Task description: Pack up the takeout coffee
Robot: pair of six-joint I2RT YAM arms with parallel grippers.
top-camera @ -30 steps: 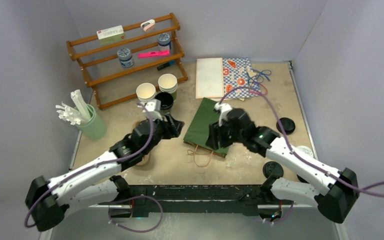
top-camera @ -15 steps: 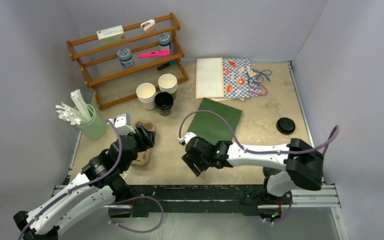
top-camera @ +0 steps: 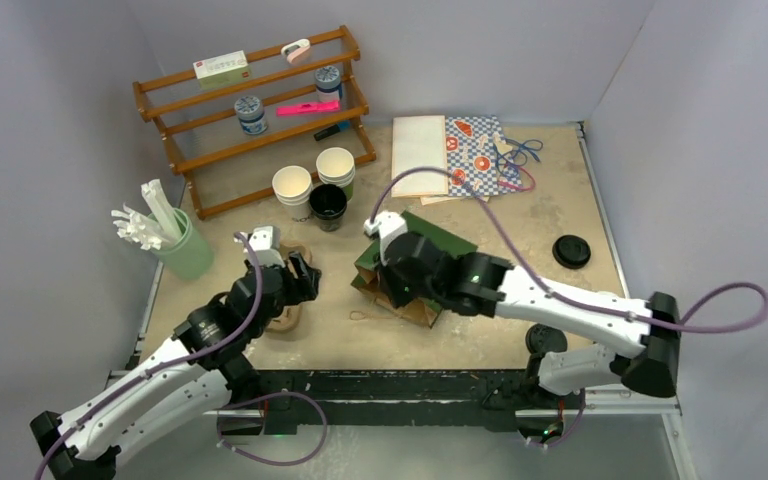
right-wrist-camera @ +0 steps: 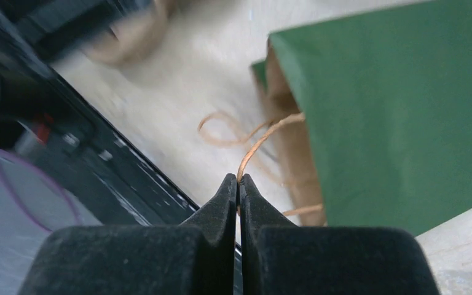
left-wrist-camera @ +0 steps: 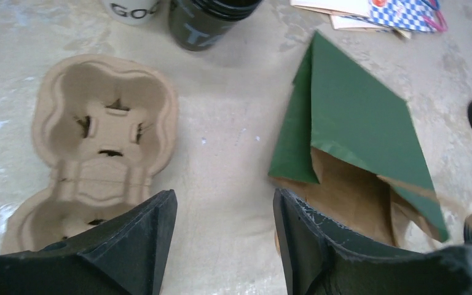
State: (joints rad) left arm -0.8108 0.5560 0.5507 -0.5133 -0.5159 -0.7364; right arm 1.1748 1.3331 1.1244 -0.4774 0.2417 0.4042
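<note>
No takeout coffee shows in any view. A green paper bag (top-camera: 447, 238) with a brown inside lies mid-table, its mouth toward the near edge (left-wrist-camera: 356, 123). My right gripper (right-wrist-camera: 238, 179) is shut on one of the bag's thin brown twine handles (right-wrist-camera: 264, 140), just off the bag's mouth. The other handle loop (top-camera: 365, 315) lies on the table. My left gripper (left-wrist-camera: 224, 193) hangs open over bare table, between a brown pulp cup carrier (left-wrist-camera: 98, 135) on its left and the bag's mouth on its right, with nothing between its fingers.
A white cup (top-camera: 292, 185), a lidless green cup (top-camera: 336, 165) and a black cup (top-camera: 328, 203) stand behind the carrier. A loose black lid (top-camera: 571, 250) lies at right. A wooden rack (top-camera: 250, 110), a green utensil holder (top-camera: 185, 252) and flat paper bags (top-camera: 460, 150) line the back and left.
My right gripper has moved to the bag's mouth and shut on a handle; the bag's mouth is now raised open. My left gripper shifted left.
</note>
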